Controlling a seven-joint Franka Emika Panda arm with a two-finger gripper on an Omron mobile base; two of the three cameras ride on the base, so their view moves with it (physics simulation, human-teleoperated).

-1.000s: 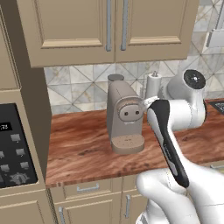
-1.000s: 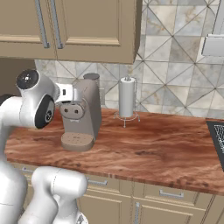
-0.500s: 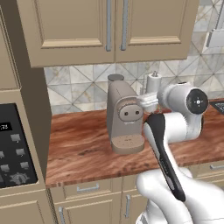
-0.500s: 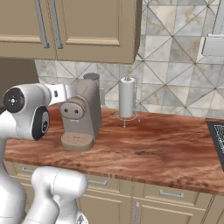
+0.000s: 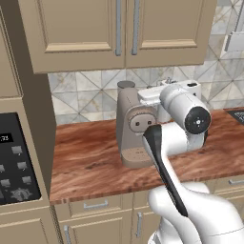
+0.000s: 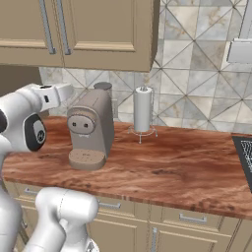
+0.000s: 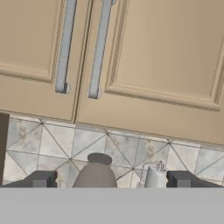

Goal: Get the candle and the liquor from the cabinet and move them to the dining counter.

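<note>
One tan wall cabinet (image 5: 119, 33) with panelled double doors hangs above the tile-backed wood worktop (image 6: 162, 172), both doors shut, with two long vertical metal bar handles (image 7: 99, 48) side by side at the seam. On the worktop stand one tall beige coffee machine (image 6: 91, 130) and one white paper-towel roll (image 6: 142, 110) on a wire stand, just apart from each other. The white arm's two-finger gripper (image 7: 111, 179) has its two dark fingertips (image 7: 41, 179) spread wide, grasping nothing and touching nothing. In the hand view the cabinet sits above the fingers, its handles up and slightly left of the gap between them.
</note>
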